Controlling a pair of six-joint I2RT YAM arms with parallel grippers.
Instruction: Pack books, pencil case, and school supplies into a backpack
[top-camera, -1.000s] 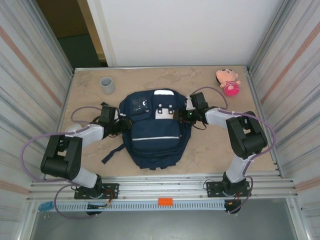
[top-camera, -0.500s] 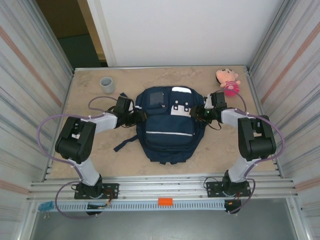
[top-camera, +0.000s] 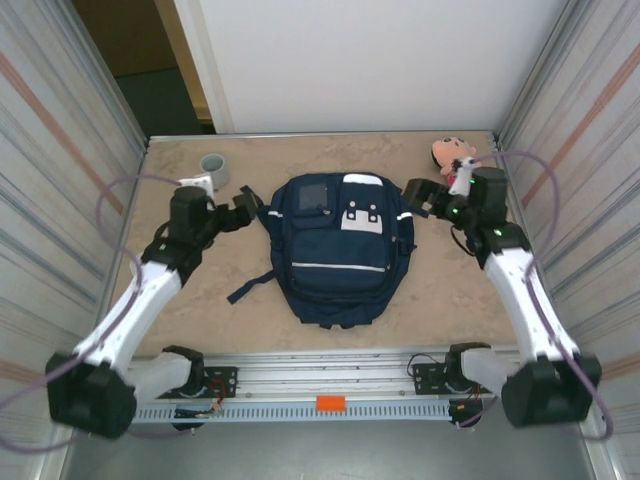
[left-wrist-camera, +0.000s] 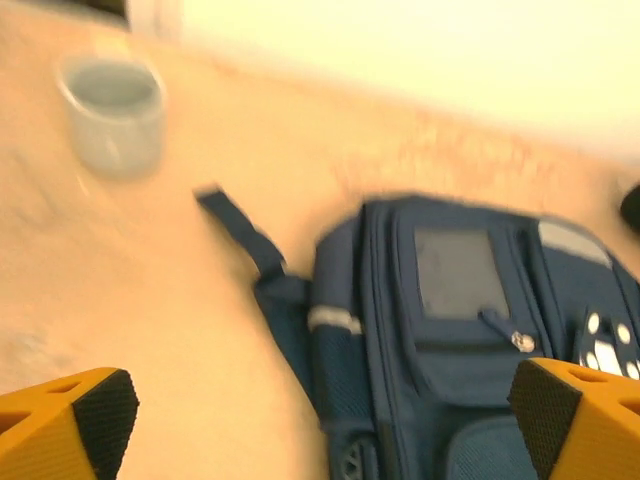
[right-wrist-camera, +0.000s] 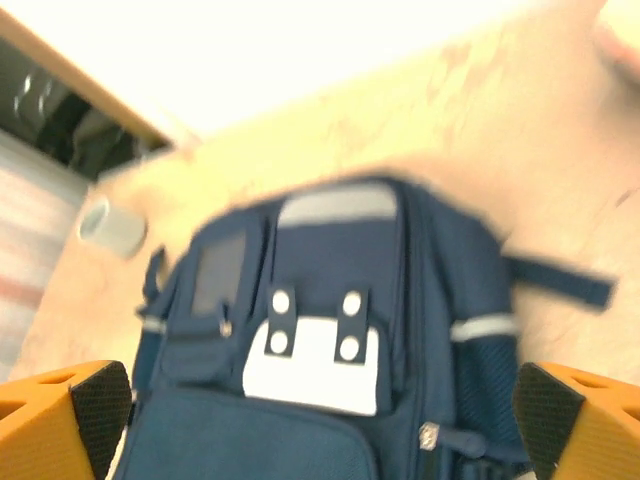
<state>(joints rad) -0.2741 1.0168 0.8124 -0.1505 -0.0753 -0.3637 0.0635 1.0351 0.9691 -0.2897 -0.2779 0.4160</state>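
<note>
Left gripper (top-camera: 246, 204) and right gripper (top-camera: 419, 194) stand released, jaws spread, flanking the backpack (top-camera: 338, 250). Bare table (top-camera: 445, 292) apparently separates each from it.

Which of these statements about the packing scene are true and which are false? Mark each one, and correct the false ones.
1. The backpack lies flat on the table between the two arms. True.
2. The grey cup stands on top of the backpack. False: it stands on the table, beyond the backpack's far left corner.
3. The left end effector and the right end effector are both open. True.
4. The right end effector grips the pink plush toy. False: the toy sits in the far right corner of the table, and the right end effector is open and holds nothing.
</note>
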